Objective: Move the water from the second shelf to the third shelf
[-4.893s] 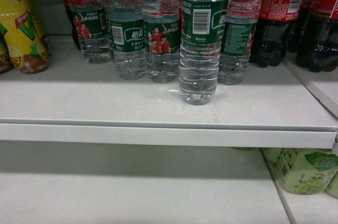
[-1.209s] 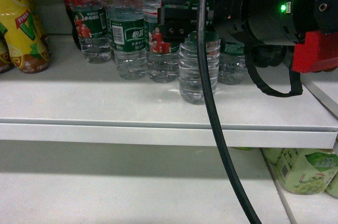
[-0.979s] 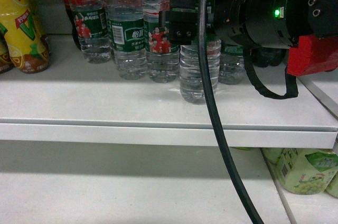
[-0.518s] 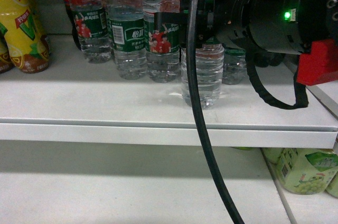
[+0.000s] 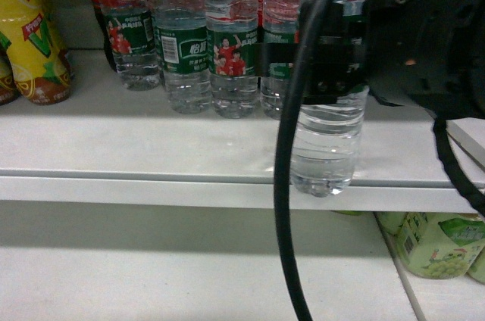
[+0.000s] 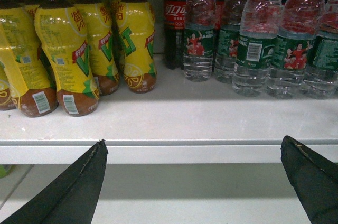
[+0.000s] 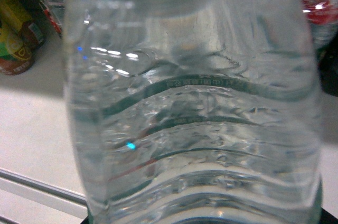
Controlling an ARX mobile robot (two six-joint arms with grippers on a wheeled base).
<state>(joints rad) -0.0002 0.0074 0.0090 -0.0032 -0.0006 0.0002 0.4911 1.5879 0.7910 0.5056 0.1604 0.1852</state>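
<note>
Right arm's black gripper (image 5: 322, 71) comes in from the right, level, clamped around the clear ribbed plastic water bottle (image 5: 326, 139) at label height, its black cable (image 5: 284, 207) drooping in front. Left gripper (image 6: 193, 182) hangs low, dark fingers (image 6: 79, 187) spread wide, holding nothing.

The right tool (image 5: 322, 71) has drawn the water (image 5: 327, 139) forward past the shelf edge (image 5: 151, 188).

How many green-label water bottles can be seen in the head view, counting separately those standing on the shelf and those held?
Standing on the shelf, water bottles: 4
Held by the right pincer, the water: 1
Total: 5. The arm may hide more.
</note>
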